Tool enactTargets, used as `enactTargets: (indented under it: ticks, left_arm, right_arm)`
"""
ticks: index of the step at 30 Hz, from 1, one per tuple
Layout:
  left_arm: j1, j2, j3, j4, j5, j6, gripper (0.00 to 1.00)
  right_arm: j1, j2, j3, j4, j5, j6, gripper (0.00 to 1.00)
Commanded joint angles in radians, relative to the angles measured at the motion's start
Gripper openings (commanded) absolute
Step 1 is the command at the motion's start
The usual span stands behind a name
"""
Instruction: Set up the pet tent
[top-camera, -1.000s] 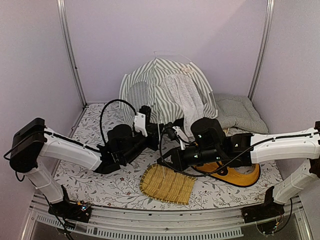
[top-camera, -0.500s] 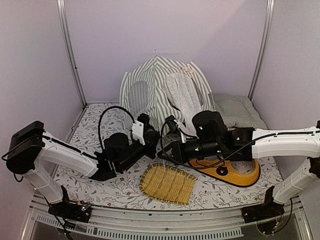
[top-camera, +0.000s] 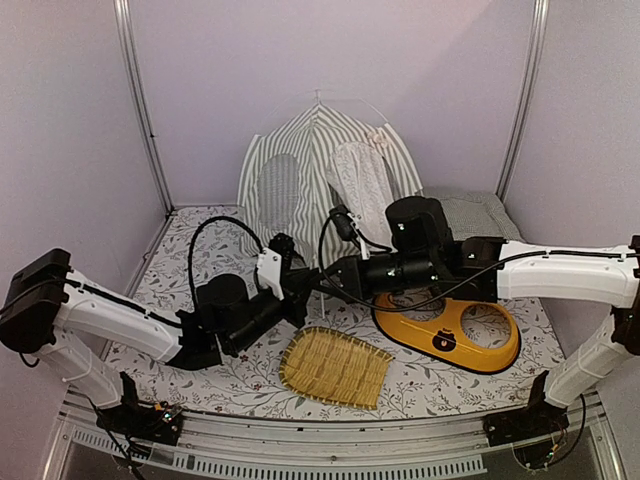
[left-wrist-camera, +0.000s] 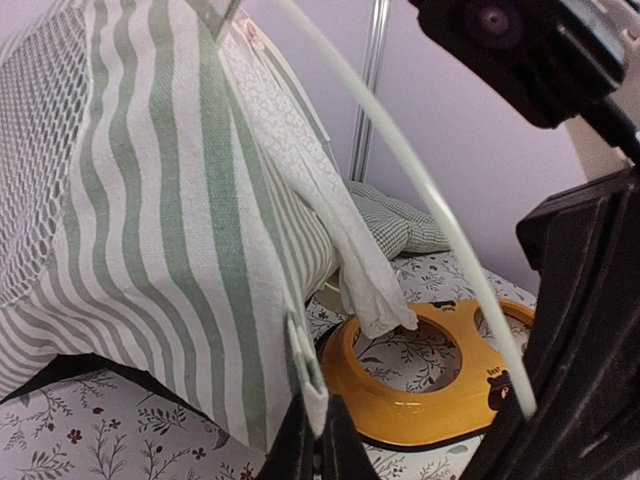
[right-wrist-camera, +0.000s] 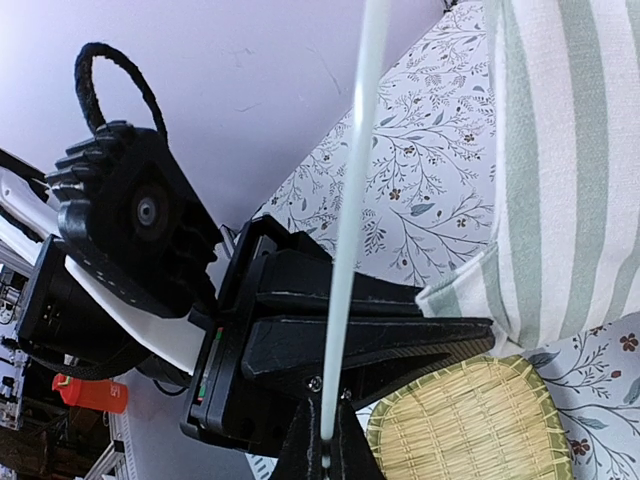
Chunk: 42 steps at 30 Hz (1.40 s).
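Top external view: pet tent raised at 12 o'clock on the table, front corner apparently unfinished.

The tent stands domed against the back wall, with its lace curtain hanging at the door. Both grippers meet at its 6 o'clock foot. The left gripper has its jaws pinched together on the striped hem corner. The right gripper has its jaws closed on the lower end of a thin white pole, which arcs up toward the tent's peak. Judgement: erection is mostly done. What seems left is seating this pole end into the held corner, letting go and checking that the tent stands unaided. The checked cushion lies at 2 o'clock beside the tent, the yellow ring dish at 4 o'clock and the woven tray at 6 o'clock.
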Motion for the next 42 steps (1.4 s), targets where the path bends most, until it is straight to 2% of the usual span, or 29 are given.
enactTargets:
  ticks: [1,22,42]
  left_arm:
    - [-0.06,-0.014,-0.032,-0.147,-0.002,0.019,0.0]
    - [-0.176,-0.033,-0.05,-0.284,-0.129,-0.016,0.0]
    - [-0.236,-0.009,-0.047,-0.324,-0.165,-0.025,0.0]
  right_arm:
    - [-0.051,-0.004,0.065,0.186,0.037,-0.046,0.0]
    - [-0.126,0.059,0.229,0.312,0.02,-0.086,0.0]
    - [-0.163,0.102,0.296,0.378,0.063,-0.092,0.0]
